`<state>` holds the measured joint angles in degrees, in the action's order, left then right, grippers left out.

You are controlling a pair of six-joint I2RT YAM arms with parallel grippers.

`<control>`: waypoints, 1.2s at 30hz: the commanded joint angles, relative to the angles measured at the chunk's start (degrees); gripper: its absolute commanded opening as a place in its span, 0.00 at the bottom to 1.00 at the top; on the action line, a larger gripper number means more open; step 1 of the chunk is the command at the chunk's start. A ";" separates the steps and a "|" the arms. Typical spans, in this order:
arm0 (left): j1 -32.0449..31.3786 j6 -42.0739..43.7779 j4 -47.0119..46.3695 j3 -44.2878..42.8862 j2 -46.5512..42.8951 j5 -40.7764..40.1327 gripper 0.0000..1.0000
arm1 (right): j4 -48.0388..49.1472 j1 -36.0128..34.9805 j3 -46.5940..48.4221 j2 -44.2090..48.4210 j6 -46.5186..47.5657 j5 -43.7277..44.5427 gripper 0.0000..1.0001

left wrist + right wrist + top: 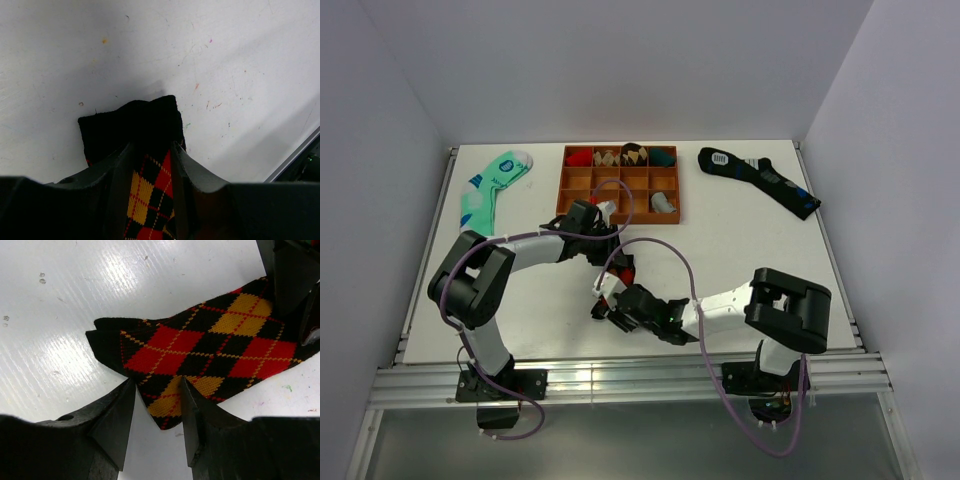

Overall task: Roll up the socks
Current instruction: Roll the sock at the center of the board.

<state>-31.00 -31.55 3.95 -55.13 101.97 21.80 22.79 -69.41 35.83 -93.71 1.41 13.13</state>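
Your argyle sock [200, 350] is black, crossed by red and orange-yellow diamonds with thin dotted tan lines running through them, and it has a plain black band at the end. It lies near the middle of the table [750, 250], at about 6 o'clock from the wooden tray [660, 219], between your two grippers.

Your left gripper [152, 147] stands part open over one end of the sock. The patterned fabric fills the gap between its fingers, and the black band pokes out past them onto the table.

Your right gripper [157, 385] has its jaws standing apart, straddling the sock's long edge. The fabric lies flat there, and bare table shows in the gap.

No brand or writing shows on the argyle sock. The mint green sock [490, 190], at 10 o'clock on the table, carries dark marks too small to read. The navy sock [760, 178], at 2 o'clock, has a white patch whose print you can't make out either.
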 commanded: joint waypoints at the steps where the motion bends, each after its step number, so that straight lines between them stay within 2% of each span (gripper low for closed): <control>1: -0.55 0.96 1.77 -0.41 1.74 -0.71 0.41 | 2.26 -0.38 1.43 -1.73 0.97 1.55 0.49; 10: -0.72 0.96 1.77 -0.24 1.83 -0.97 0.41 | 5.69 1.03 -0.06 -3.93 -0.88 -1.87 0.44; 14: -0.81 0.96 1.77 -0.24 1.82 -0.80 0.41 | 4.38 2.52 0.64 -4.64 -2.80 -3.28 0.34; 15: -0.81 0.96 1.68 -0.15 1.91 -0.88 0.41 | 2.98 3.04 1.25 -4.64 -3.51 -3.46 0.28; 18: -0.90 0.96 1.77 -0.06 1.83 -1.15 0.41 | 1.30 3.75 1.61 -4.55 -5.36 -5.12 0.23; 25: -1.08 0.26 1.15 1.08 1.30 -2.11 0.41 | -1.69 6.82 0.82 -2.18 -9.14 -11.71 0.20; 32: -1.43 -2.80 -1.56 4.77 -1.69 -5.19 0.41 | -7.22 14.29 0.46 1.34 -16.51 -27.08 0.21; 36: -1.60 -5.10 -5.07 9.42 -4.41 -6.42 0.40 | -11.53 15.70 2.13 0.46 -19.77 -34.21 0.20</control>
<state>-32.03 -34.83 -1.93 -49.84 99.09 18.55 19.79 -54.48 36.82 -93.69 -14.24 -13.54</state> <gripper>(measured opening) 0.406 0.213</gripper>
